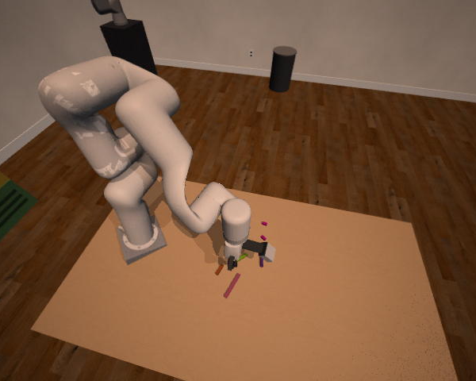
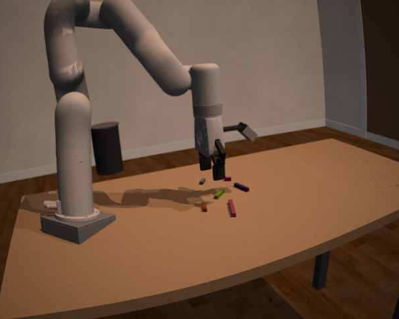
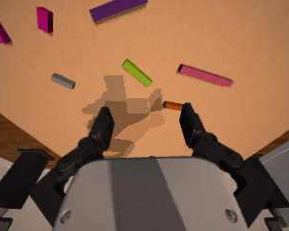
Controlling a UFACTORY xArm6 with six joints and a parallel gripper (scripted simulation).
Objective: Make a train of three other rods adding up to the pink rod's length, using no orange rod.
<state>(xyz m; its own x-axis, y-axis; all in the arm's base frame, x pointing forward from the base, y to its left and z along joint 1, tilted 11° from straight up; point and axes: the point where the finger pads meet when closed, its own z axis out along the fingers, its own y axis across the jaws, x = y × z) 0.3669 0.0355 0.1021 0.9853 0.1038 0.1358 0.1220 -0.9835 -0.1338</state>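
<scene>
The pink rod (image 1: 232, 286) (image 2: 231, 208) (image 3: 205, 75) lies flat on the tabletop (image 1: 295, 311) (image 2: 158, 254) (image 3: 241, 38), apart from the rest. Near it are the short orange rod (image 1: 219, 269) (image 2: 204, 207) (image 3: 172, 105) and the lime rod (image 1: 242, 257) (image 2: 219, 193) (image 3: 137, 72). Farther out lie the purple rod (image 1: 261, 261) (image 2: 241, 187) (image 3: 118, 10), the grey rod (image 2: 202, 181) (image 3: 63, 81) and two magenta rods, one (image 1: 263, 237) (image 3: 44, 19) near the other (image 1: 264, 223) (image 3: 0, 33). The jaws (image 1: 232, 263) (image 2: 212, 170) hang above the tabletop, spread wide and holding nothing. No three rods form a line end to end.
</scene>
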